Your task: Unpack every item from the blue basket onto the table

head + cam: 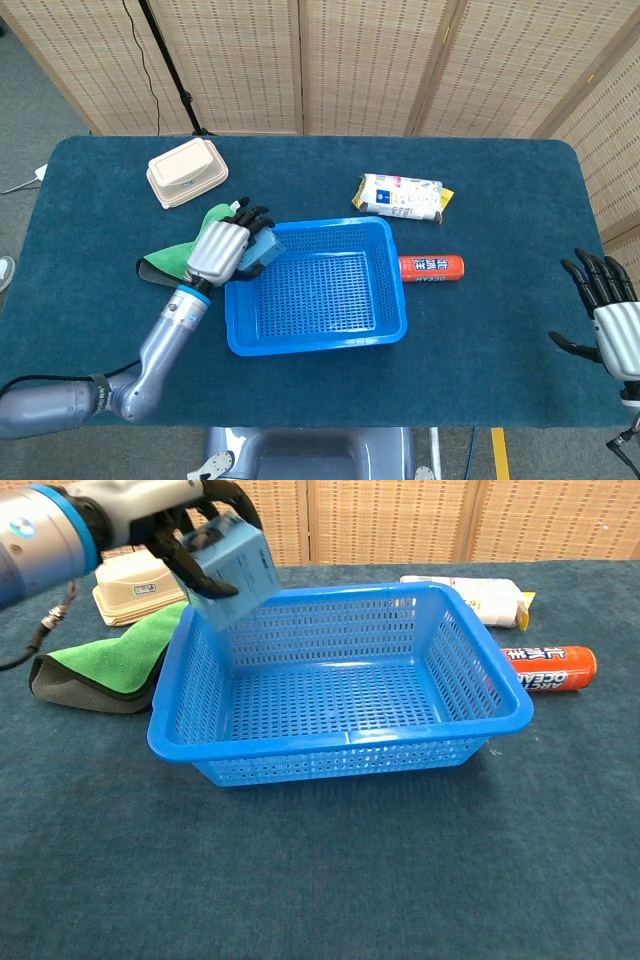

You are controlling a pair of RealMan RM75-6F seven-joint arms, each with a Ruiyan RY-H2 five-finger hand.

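Note:
The blue basket (316, 345) (340, 755) sits mid-table, and nothing shows inside it. My left hand (225, 247) (195, 530) grips a light blue box (262, 250) (235, 570) above the basket's left rear corner. Out on the table lie a green cloth (190, 250) (125, 650), a beige clamshell container (187, 172) (135, 585), a white snack packet (402, 197) (475, 592) and an orange tube (431, 268) (548, 667). My right hand (605, 305) hovers open at the table's right edge, holding nothing.
The green cloth lies directly under and to the left of my left forearm. The orange tube lies close against the basket's right side. Folding screens stand behind the table.

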